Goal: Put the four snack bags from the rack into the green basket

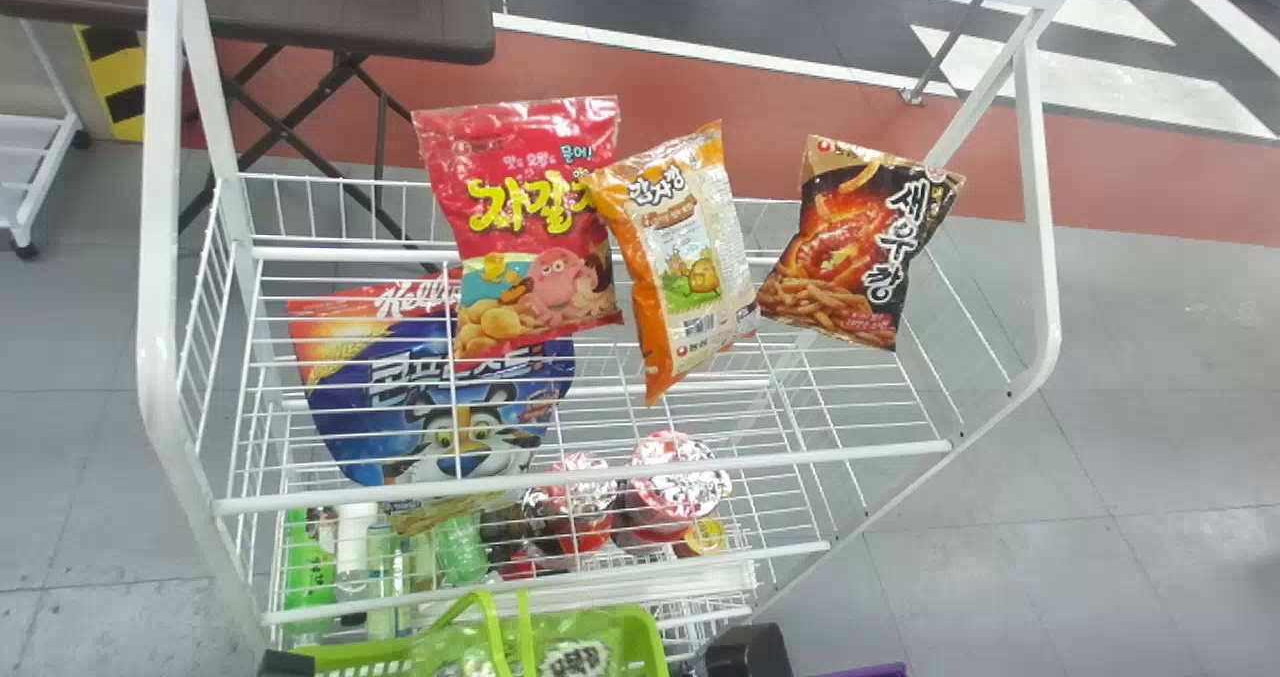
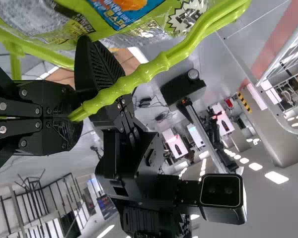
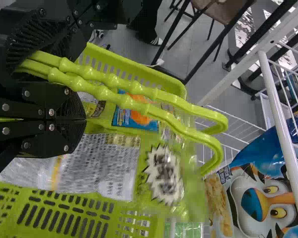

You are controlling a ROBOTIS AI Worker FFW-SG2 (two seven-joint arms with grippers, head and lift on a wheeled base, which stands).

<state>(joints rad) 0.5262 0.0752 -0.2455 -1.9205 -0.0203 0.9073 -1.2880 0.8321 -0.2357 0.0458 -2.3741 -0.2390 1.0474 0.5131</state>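
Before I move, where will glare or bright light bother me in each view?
Head view: white glints on the crinkled foil cup lid; left wrist view: ceiling lights glow as white patches, and the green basket handle has glossy highlights; right wrist view: shine along the handle's beads.

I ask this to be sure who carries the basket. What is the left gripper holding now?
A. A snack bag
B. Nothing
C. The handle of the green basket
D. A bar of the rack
C: in the left wrist view the left gripper is closed on the green basket's handle, which runs out from between its fingertips.
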